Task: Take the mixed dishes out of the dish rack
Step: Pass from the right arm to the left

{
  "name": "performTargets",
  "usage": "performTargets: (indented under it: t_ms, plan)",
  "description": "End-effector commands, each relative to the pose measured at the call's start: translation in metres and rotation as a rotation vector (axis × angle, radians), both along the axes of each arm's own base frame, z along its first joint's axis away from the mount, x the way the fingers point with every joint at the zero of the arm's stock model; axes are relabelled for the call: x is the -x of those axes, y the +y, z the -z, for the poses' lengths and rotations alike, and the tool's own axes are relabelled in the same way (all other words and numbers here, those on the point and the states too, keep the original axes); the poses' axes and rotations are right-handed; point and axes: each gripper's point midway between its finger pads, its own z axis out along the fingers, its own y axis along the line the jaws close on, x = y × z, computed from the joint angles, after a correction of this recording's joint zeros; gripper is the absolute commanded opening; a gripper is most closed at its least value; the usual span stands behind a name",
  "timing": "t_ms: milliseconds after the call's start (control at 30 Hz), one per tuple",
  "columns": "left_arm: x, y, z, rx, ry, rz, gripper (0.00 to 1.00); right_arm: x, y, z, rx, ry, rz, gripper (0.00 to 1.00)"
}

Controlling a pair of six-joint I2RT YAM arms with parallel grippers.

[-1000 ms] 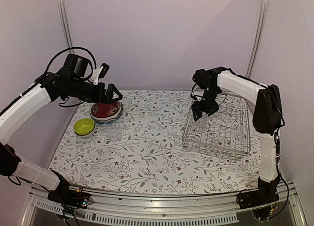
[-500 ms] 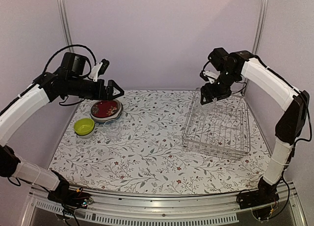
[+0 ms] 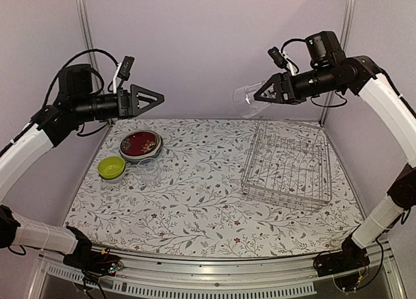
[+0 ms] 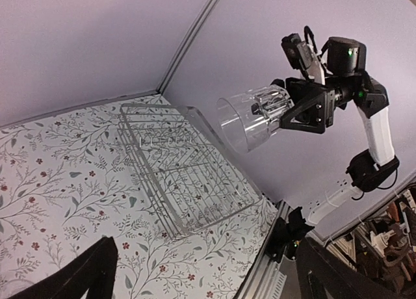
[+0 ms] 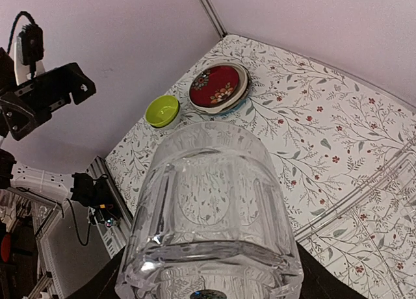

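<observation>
My right gripper (image 3: 260, 95) is high above the table, shut on a clear drinking glass (image 3: 246, 98) lying sideways with its mouth to the left. That glass (image 5: 208, 208) fills the right wrist view, and the left wrist view shows the glass (image 4: 250, 120) in mid-air. The wire dish rack (image 3: 286, 163) holds no dishes that I can see. My left gripper (image 3: 153, 99) hangs open and empty above the red floral plate (image 3: 139, 145), which tops a plate stack. A lime-green bowl (image 3: 112, 167) and another clear glass (image 3: 149, 173) stand nearby.
The floral tablecloth (image 3: 195, 201) covers the table. Both arms are raised well above it and their grippers point at each other across the middle. Purple walls close in the back and both sides. A metal rail (image 3: 214, 273) runs along the near edge.
My right arm lifted the glass out of the rack, swung it high and turned it sideways toward the left. The left arm rose from over the plates and turned to the right.
</observation>
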Motion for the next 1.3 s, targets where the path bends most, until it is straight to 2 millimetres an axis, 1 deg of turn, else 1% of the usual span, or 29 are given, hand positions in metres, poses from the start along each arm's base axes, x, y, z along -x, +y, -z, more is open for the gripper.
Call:
performTargets:
  t_ms: [0, 33, 100, 133, 233, 333, 500, 567, 633, 767, 1067, 1133, 1267]
  plan:
    - [0.024, -0.018, -0.041, 0.181, -0.056, 0.161, 0.94, 0.032, 0.033, -0.069, -0.247, -0.111, -0.164, 0.52]
    - [0.029, -0.020, -0.047, 0.203, -0.064, 0.180, 0.93, 0.035, 0.037, -0.078, -0.277, -0.135, -0.181, 0.52]
    - [0.036, -0.025, -0.055, 0.231, -0.069, 0.211, 0.92, 0.042, 0.044, -0.089, -0.325, -0.142, -0.213, 0.51]
    - [0.039, -0.026, -0.064, 0.254, -0.094, 0.227, 0.91, 0.046, 0.049, -0.094, -0.349, -0.149, -0.233, 0.52]
    - [0.050, -0.032, -0.077, 0.292, -0.103, 0.279, 0.89, 0.057, 0.060, -0.104, -0.401, -0.154, -0.277, 0.51]
    - [0.060, -0.041, -0.087, 0.308, -0.123, 0.321, 0.87, 0.064, 0.072, -0.109, -0.431, -0.157, -0.319, 0.51]
    - [0.072, -0.056, -0.094, 0.316, -0.141, 0.368, 0.80, 0.073, 0.090, -0.115, -0.478, -0.142, -0.378, 0.51]
    - [0.075, -0.061, -0.096, 0.318, -0.146, 0.387, 0.77, 0.075, 0.096, -0.115, -0.490, -0.134, -0.395, 0.51]
    - [0.078, -0.067, -0.097, 0.318, -0.148, 0.406, 0.72, 0.076, 0.102, -0.110, -0.491, -0.118, -0.411, 0.51]
    - [0.083, -0.076, -0.100, 0.327, -0.147, 0.437, 0.66, 0.080, 0.112, -0.105, -0.496, -0.099, -0.440, 0.51]
    - [0.089, -0.087, -0.106, 0.343, -0.151, 0.476, 0.47, 0.089, 0.131, -0.095, -0.516, -0.052, -0.508, 0.50]
    - [0.089, -0.088, -0.107, 0.350, -0.149, 0.478, 0.39, 0.090, 0.134, -0.093, -0.517, -0.047, -0.512, 0.50]
    - [0.089, -0.089, -0.107, 0.357, -0.144, 0.477, 0.18, 0.088, 0.135, -0.090, -0.515, -0.042, -0.501, 0.52]
